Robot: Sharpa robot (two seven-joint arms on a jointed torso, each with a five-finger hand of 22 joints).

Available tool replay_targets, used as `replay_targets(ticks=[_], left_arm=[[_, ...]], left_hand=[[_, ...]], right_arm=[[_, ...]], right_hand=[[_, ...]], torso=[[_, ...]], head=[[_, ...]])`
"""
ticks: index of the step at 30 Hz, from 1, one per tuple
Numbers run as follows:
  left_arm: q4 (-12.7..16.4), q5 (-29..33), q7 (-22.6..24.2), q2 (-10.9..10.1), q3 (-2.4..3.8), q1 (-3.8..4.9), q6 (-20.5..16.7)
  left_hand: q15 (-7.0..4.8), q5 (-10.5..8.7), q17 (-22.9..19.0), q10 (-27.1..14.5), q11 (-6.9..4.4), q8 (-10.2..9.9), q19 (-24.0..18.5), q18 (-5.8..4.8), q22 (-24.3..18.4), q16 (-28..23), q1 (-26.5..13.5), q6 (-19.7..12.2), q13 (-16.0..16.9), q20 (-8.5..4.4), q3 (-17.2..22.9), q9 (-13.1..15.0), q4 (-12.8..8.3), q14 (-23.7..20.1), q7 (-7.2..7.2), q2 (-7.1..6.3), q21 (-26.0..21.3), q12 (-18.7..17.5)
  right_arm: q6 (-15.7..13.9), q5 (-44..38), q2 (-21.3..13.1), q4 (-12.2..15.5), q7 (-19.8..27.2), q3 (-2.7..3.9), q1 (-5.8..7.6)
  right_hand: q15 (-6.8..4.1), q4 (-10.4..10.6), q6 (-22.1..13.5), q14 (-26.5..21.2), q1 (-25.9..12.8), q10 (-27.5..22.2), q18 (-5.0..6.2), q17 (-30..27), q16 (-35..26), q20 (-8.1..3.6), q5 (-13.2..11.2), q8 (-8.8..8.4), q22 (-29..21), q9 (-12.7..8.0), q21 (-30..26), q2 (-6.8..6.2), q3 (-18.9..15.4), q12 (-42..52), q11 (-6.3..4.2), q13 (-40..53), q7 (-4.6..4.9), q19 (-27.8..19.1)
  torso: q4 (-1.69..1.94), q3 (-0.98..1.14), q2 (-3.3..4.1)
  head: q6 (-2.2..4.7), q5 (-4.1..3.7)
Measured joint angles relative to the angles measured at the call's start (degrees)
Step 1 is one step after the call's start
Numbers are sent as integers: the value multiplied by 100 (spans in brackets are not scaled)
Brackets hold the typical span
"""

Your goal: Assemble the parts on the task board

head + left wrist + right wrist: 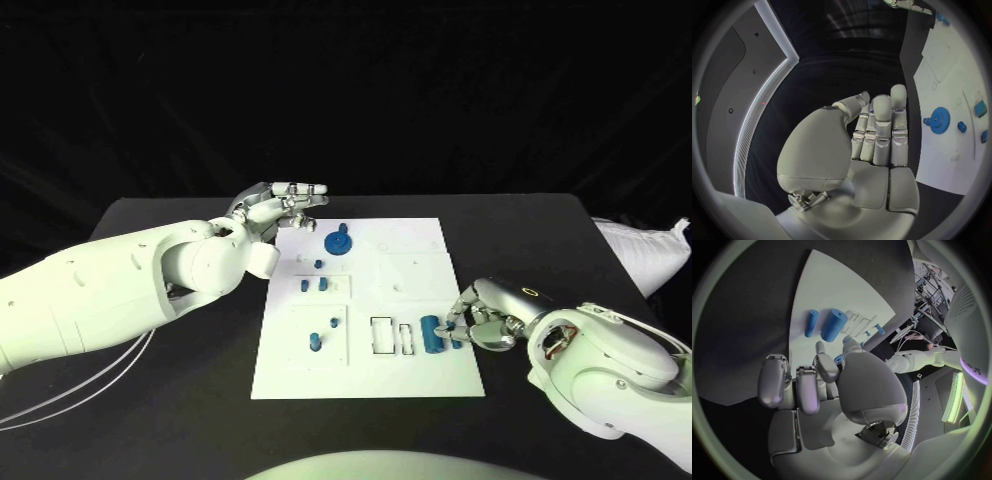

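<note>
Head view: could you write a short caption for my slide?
Right hand reaches blue cylinders on the white board; left hand hovers open near the gear.

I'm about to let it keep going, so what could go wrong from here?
The right hand works at the task board edge beside two loose blue cylinders; a nudge could roll them off the board. Whether it holds a part is unclear, so a drop is possible. The left hand hovers open near the blue gear and might bump it.
</note>
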Motion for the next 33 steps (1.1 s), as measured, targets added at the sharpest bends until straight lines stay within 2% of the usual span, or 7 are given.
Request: replay_targets(ticks=[3,7,16,22,28,33], left_arm=[[0,0,-4,1,-1,-1,4],[-1,0,-7,5,-2,-1,10],[-6,-1,-13,6,-3,-2,17],[8,-1,-14,5,-3,-2,24],[13,-1,-17,2,-3,-2,39],[13,-1,-22,2,-3,-2,52]], left_hand=[[0,0,0,0,0,0,0,0,0,0,0,0,0,0,0,0,0,0,0,0,0,0],[0,0,-6,0,0,0,0,0,0,0,0,-21,0,0,0,0,0,0,21,0,0,0],[0,0,-6,0,0,0,0,0,0,0,0,-21,0,0,0,0,0,0,21,0,0,0],[0,0,-6,0,0,0,0,0,0,0,0,-21,0,0,0,1,0,0,21,0,0,0],[0,0,-6,0,0,0,0,0,0,0,0,-21,0,0,0,1,0,0,20,0,0,0],[0,0,-5,0,0,0,0,0,0,0,0,-21,-3,0,0,1,0,0,20,0,0,0]], right_arm=[[76,-16,87,-36,-59,-5,-47],[161,-38,228,-110,-123,-12,-97],[209,-134,430,-235,-202,-12,-125],[243,-253,600,-418,-231,-15,-196],[218,-446,868,-606,-229,40,-248],[175,-563,937,-680,-229,56,-269]], right_hand=[[0,1,0,0,-3,-9,0,0,0,0,0,25,3,14,0,-1,-27,18,9,46,0,0],[0,10,-1,0,-32,-9,0,-1,0,11,0,62,9,45,0,87,-98,69,9,136,1,10],[1,0,-1,0,-2,-8,0,-1,-2,20,0,70,18,81,0,118,-155,131,9,218,1,20],[1,-23,-1,-1,92,-8,0,-1,-2,20,180,147,32,148,27,255,-210,131,9,287,1,19],[1,-30,8,0,192,-19,0,-2,20,20,255,248,43,228,26,290,-249,152,-2,338,-3,19],[2,-38,-1,-1,275,-25,0,-2,19,20,280,253,43,257,26,296,-272,151,-8,357,-20,19]], torso=[[3,-3,1],[3,-5,2],[-3,-11,5],[-10,-11,12],[-3,-12,12],[8,-10,11]], head=[[2,-12],[31,-21],[53,-21],[52,-5],[30,13],[13,17]])
